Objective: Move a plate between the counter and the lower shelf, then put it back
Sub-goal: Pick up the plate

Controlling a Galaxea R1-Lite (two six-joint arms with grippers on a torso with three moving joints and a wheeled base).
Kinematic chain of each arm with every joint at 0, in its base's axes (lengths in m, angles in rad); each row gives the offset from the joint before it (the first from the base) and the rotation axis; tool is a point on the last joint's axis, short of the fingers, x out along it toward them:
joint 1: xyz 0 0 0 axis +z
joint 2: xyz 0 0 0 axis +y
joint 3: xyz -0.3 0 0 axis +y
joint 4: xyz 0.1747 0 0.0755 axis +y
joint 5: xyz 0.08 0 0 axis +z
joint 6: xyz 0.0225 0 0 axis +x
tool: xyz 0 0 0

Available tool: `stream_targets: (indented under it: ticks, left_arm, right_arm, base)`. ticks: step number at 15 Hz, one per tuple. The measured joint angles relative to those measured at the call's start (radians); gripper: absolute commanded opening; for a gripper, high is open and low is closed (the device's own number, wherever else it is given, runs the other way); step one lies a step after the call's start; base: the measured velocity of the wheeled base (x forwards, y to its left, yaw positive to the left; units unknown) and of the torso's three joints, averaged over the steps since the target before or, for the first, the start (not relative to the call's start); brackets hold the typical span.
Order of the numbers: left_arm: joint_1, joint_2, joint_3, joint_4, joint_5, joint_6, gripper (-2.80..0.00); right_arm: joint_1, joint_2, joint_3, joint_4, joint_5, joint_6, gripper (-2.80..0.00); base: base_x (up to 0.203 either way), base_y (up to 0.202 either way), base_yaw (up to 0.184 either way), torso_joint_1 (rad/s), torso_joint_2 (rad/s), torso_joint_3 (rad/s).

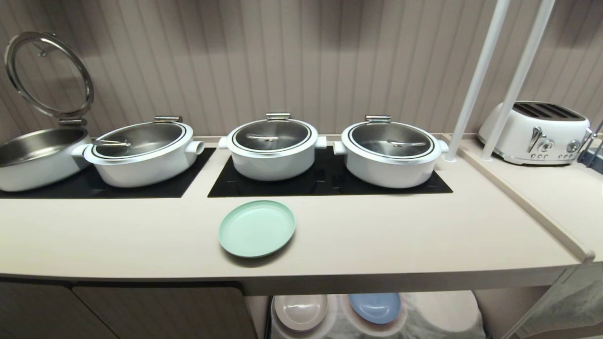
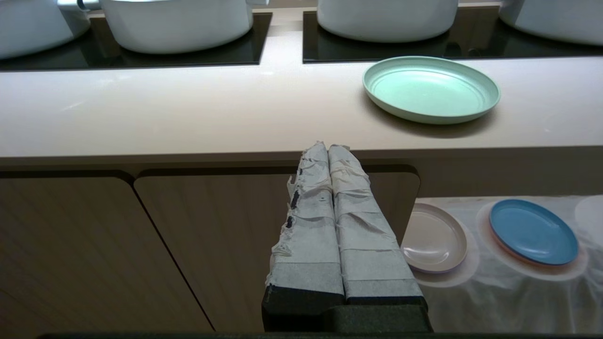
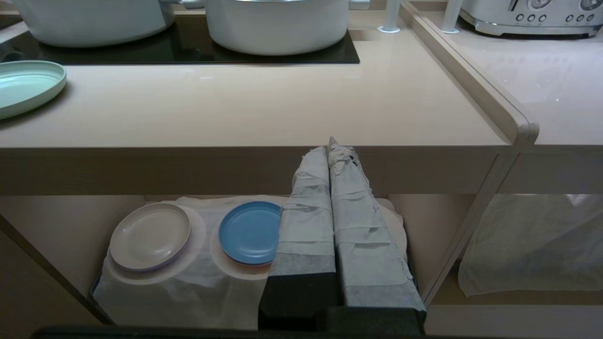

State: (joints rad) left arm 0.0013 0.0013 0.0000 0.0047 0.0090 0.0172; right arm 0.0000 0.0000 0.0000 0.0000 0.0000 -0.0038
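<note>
The mint-green plate (image 1: 256,228) lies flat on the counter (image 1: 400,235), just in front of the black cooktop panels; it also shows in the left wrist view as the plate (image 2: 431,88) and at the edge of the right wrist view as the plate (image 3: 26,87). Below the counter, the lower shelf (image 3: 202,292) is draped in white cloth. My left gripper (image 2: 328,147) is shut and empty, held back from the counter's front edge. My right gripper (image 3: 330,143) is likewise shut and empty, in front of the shelf opening. Neither arm appears in the head view.
A beige-grey plate (image 3: 150,235) and a blue plate (image 3: 249,231) sit on the shelf cloth. Three lidded white pots (image 1: 271,146) and one open pot (image 1: 33,157) stand on the cooktops. A white toaster (image 1: 534,132) and two white poles (image 1: 476,80) are at the right. Cabinet doors (image 2: 141,245) close the left.
</note>
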Motion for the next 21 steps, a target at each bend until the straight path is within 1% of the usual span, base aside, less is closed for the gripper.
stream_targets:
  ticks: [6,9,12,15,18,20,21]
  left_arm:
    - [0.0,0.0,0.0,0.0,-0.001,0.005,-2.8]
    - [0.0,0.0,0.0,0.0,-0.008,0.035,-2.8]
    - [0.0,0.0,0.0,-0.054,-0.02,0.099,-2.8]
    - [0.0,0.0,-0.023,-0.144,-0.052,0.122,-2.8]
    - [0.0,0.0,-0.098,-0.132,-0.077,0.138,-2.8]
    - [0.0,0.0,-0.168,-0.068,-0.094,0.138,-2.8]
    - [0.0,0.001,-0.202,-0.021,-0.122,0.137,-2.8]
  right_arm:
    - [0.0,0.0,0.0,0.0,0.0,0.0,-2.8]
    - [0.0,0.0,0.0,0.0,-0.001,0.0,-2.8]
    - [0.0,0.0,0.0,0.0,0.0,0.0,-2.8]
    - [0.0,0.0,0.0,0.0,0.0,0.0,-2.8]
    - [0.0,0.0,0.0,0.0,0.0,0.0,-2.8]
    - [0.0,0.0,0.0,0.0,0.0,0.0,-2.8]
    - [0.0,0.0,0.0,0.0,0.0,0.0,-2.8]
  base:
    - [0.0,0.0,0.0,0.0,0.0,0.0]
    - [0.0,0.0,0.0,0.0,0.0,0.0]
    - [0.0,0.0,0.0,0.0,0.0,0.0]
    - [0.0,0.0,0.0,0.0,0.0,0.0]
    - [0.0,0.0,0.0,0.0,0.0,0.0]
    - [0.0,0.0,0.0,0.0,0.0,0.0]
    - [0.0,0.0,0.0,0.0,0.0,0.0]
